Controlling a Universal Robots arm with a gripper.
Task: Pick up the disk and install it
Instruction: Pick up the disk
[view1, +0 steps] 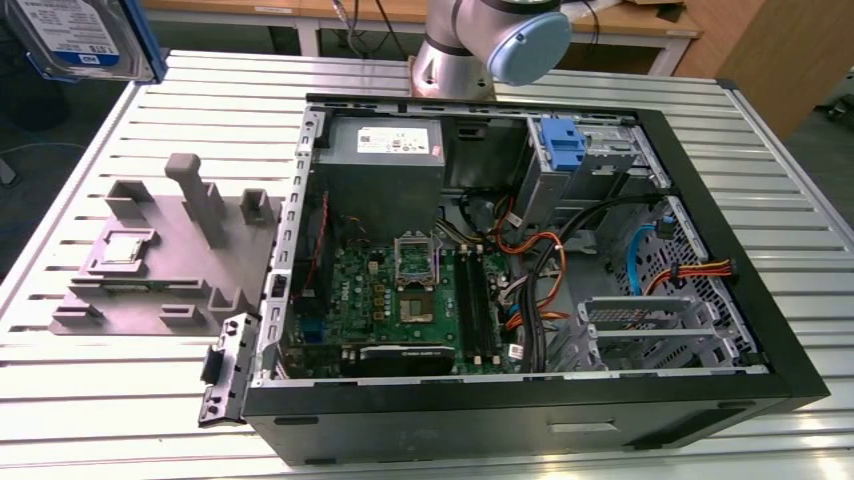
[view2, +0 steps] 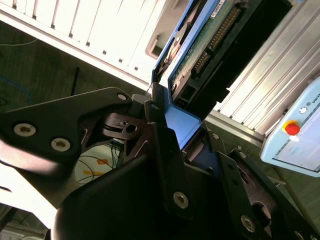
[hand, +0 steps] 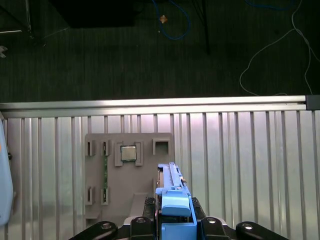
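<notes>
- Black metal gripper (hand: 173, 207) sits closest under my first wrist view, clenched on the disk (hand: 171, 177), a flat silver hard drive framed by a blue plastic carrier; the jaws press the carrier from both sides, so I judge the plastic frame takes the squeeze rather than the drive body
- Seen in the second wrist view, the disk (view2: 210, 40) juts out past the gripper with its green circuit-board side and connector row showing; I read the hold as taken at one end, leaving the rest free to enter a slot
- Up in the air is where the disk is: in the exterior view it hangs (view1: 83, 38) at the upper corner on the exterior view's left, label towards the camera and clear of the table, so I judge the pick-up done and the install not yet
- Past the disk in the first wrist view lies a grey moulded fixture plate (hand: 100, 170) on the slatted aluminium table (hand: 240, 160), with a small square silver chip (hand: 129, 152) seated in a pocket; its slots and posts look made to present parts for grasping
- Farther along the table, to the exterior view's right of that plate, an open black computer case (view1: 534, 405) lies on its side with the panel off, so the green motherboard (view1: 400, 290) and the metal drive cage (view1: 647, 325) face upward, reachable from above
- Beyond the case the grey robot arm (view1: 514, 40) rises at the table's far edge
</notes>
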